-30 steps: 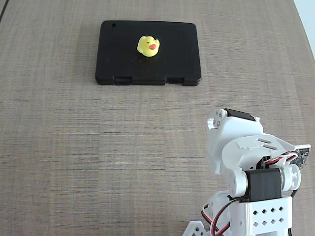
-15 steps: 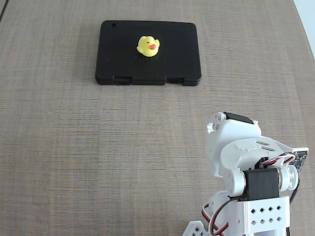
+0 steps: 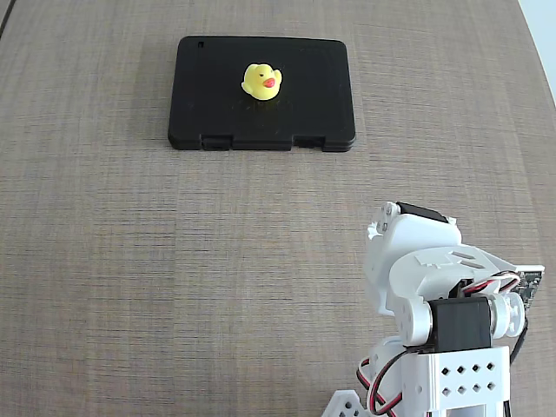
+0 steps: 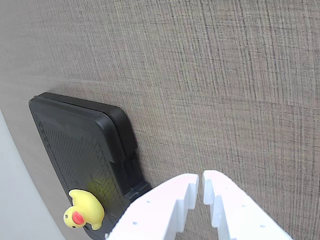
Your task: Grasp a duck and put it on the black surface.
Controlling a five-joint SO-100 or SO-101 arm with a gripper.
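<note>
The small yellow duck [image 3: 261,82] with an orange-red beak stands upright on the black surface [image 3: 308,100], near the middle of its far half. Both also show in the wrist view, the duck [image 4: 84,210] at the lower left on the black slab [image 4: 75,145]. My gripper [image 4: 200,176] is shut and empty, its white fingers [image 4: 172,200] almost touching, and it is well away from the slab and above bare table. In the fixed view my folded arm [image 3: 434,287] sits at the lower right, far from the duck.
The wood-grain table [image 3: 174,261] spreads around the slab. Its edge runs at the top right of the fixed view [image 3: 540,26] and along the lower left of the wrist view [image 4: 20,200]. The arm's base and wires [image 3: 452,382] are at the bottom right.
</note>
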